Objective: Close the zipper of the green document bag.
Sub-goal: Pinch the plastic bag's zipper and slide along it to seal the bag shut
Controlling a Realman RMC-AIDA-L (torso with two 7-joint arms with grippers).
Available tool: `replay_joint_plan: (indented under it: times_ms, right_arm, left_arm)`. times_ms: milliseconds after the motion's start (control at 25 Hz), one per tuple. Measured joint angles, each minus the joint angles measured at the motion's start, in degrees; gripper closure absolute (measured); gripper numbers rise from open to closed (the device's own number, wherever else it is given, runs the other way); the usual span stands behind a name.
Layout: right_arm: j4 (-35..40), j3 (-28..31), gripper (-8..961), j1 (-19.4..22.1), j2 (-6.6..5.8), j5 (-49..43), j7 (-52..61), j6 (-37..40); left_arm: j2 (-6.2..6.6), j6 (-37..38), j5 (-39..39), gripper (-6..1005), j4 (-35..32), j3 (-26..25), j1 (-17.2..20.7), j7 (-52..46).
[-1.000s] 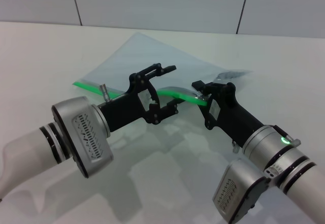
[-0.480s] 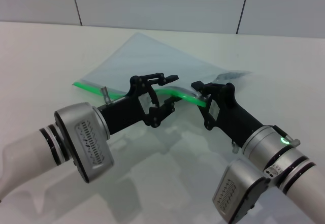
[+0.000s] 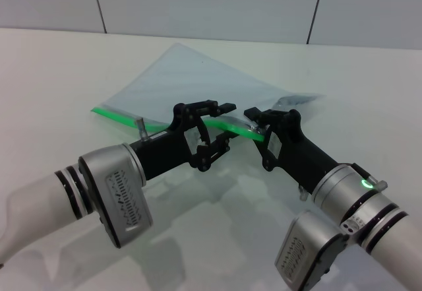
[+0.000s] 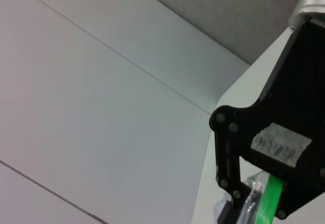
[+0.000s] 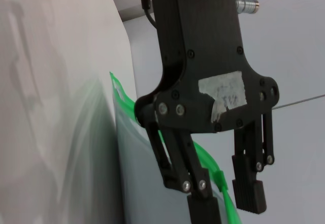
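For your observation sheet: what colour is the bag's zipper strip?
Bright green zipper, clearest in the head view.

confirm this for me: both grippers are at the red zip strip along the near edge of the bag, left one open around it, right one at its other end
One thing is wrong: the zipper strip is bright green, not red, as the head view shows. The rest holds: the left gripper sits open at the green document bag's near edge, and the right gripper is at the strip's other end.

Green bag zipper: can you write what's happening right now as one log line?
step: closing zipper | bag: near edge held up off table | left pincer: open, astride zipper | right pincer: at zipper, right end
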State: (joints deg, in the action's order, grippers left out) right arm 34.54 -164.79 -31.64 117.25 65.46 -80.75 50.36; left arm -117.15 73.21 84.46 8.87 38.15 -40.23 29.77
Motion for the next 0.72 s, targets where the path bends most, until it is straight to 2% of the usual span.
replay_joint_plan:
  times_ms: [160,600,680,720]
  right_arm:
    - [0.0,0.0,907,0.02,0.0,-0.03,-0.02,0.0]
    - [-0.08,0.0,907,0.09,0.0,0.19,-0.03,0.0]
    - [-0.08,0.0,907,0.09,0.0,0.16,-0.03,0.0]
    - [-0.07,0.0,907,0.09,0.0,0.14,-0.03,0.0]
  left_arm:
    - [0.0,0.0,0.0,598,0.01,0.0,0.0,0.02]
    - [0.0,0.01,0.0,707,0.8,0.0,0.1,1.31]
    - [0.0,0.01,0.0,826,0.81,0.0,0.13,1.53]
    - [0.0,0.0,0.0,832,0.8,0.0,0.16,1.55]
